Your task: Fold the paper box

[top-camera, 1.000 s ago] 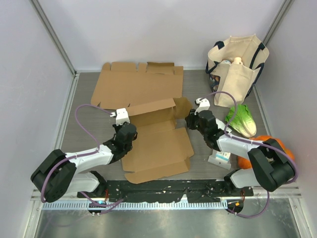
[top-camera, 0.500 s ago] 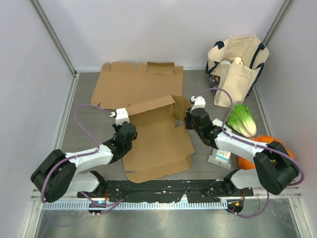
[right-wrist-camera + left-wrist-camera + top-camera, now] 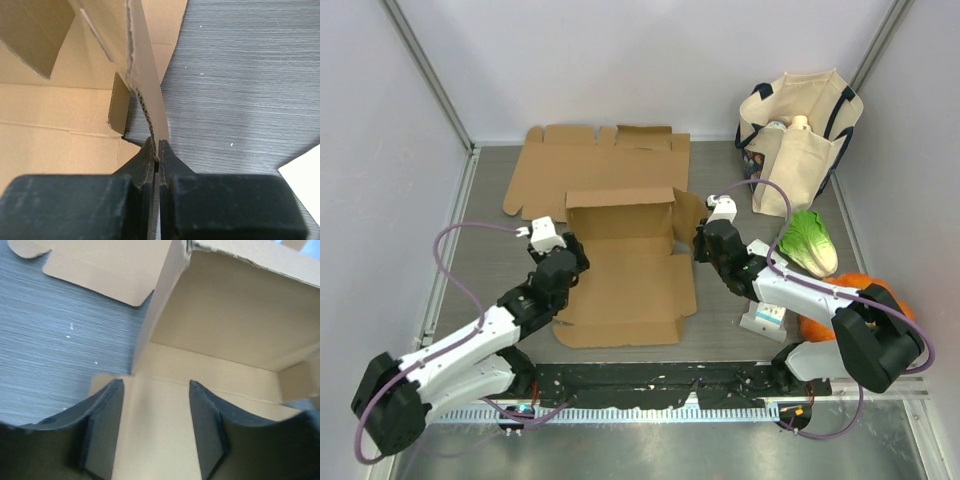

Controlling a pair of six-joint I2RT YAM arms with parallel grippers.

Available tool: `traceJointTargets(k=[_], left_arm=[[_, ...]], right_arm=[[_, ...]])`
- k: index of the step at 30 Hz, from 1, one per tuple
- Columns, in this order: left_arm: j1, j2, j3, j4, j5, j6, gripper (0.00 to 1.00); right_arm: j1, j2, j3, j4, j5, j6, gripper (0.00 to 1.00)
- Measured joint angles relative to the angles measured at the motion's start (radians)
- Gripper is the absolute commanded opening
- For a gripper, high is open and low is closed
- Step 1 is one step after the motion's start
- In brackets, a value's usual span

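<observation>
A half-folded brown cardboard box [image 3: 625,275] lies in the middle of the grey tabletop [image 3: 485,225], its back wall standing upright. The right claw [image 3: 156,150] is pinched tight on the edge of the box's raised right flap. The left claw [image 3: 155,385] hovers over the box's left edge near the back wall, spread apart and gripping nothing. A flat brown cardboard sheet [image 3: 600,170] lies just behind the box, and a cream canvas tote bag [image 3: 798,135] stands at the far right.
</observation>
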Motion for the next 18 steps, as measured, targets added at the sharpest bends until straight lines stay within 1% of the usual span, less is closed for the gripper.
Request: traceJointTargets(k=[2,3,5,6,8,9,10,12,13,16,17,18], left_arm=[[0.000,-0.093,-0.001,-0.066,0.035,-0.040,0.45],[0.000,-0.142,-0.003,-0.089,0.064,-0.057,0.36],[-0.002,-0.209,-0.013,-0.100,0.117,-0.075,0.26],[-0.007,-0.226,-0.028,-0.082,0.162,-0.081,0.21],[-0.031,-0.228,-0.059,-0.021,0.247,-0.097,0.16],[-0.048,-0.205,-0.069,0.016,0.280,-0.096,0.12],[-0.072,-0.157,-0.074,0.059,0.316,-0.097,0.11],[-0.125,-0.022,-0.068,0.151,0.379,-0.092,0.07],[-0.151,0.058,-0.055,0.178,0.404,-0.085,0.07],[-0.206,0.247,-0.006,0.250,0.451,-0.074,0.03],[-0.220,0.295,0.010,0.281,0.461,-0.070,0.00],[-0.232,0.336,0.026,0.314,0.467,-0.068,0.00]], right_arm=[[0.002,0.000,0.000,0.000,0.001,0.008,0.01],[0.004,0.000,0.000,0.001,0.001,0.012,0.01],[0.008,0.000,0.000,0.004,0.002,0.017,0.01],[0.010,0.001,0.000,0.006,0.002,0.019,0.01],[0.013,0.002,0.000,0.008,0.004,0.022,0.01],[0.013,0.003,0.000,0.007,0.006,0.024,0.01],[0.014,0.004,0.000,0.008,0.007,0.025,0.01],[0.014,0.004,0.000,0.006,0.008,0.028,0.01],[0.014,0.004,0.000,0.006,0.008,0.029,0.01],[0.014,0.004,0.000,0.006,0.008,0.029,0.01],[0.015,0.004,0.000,0.006,0.008,0.029,0.01],[0.016,0.004,0.000,0.006,0.009,0.029,0.01]])
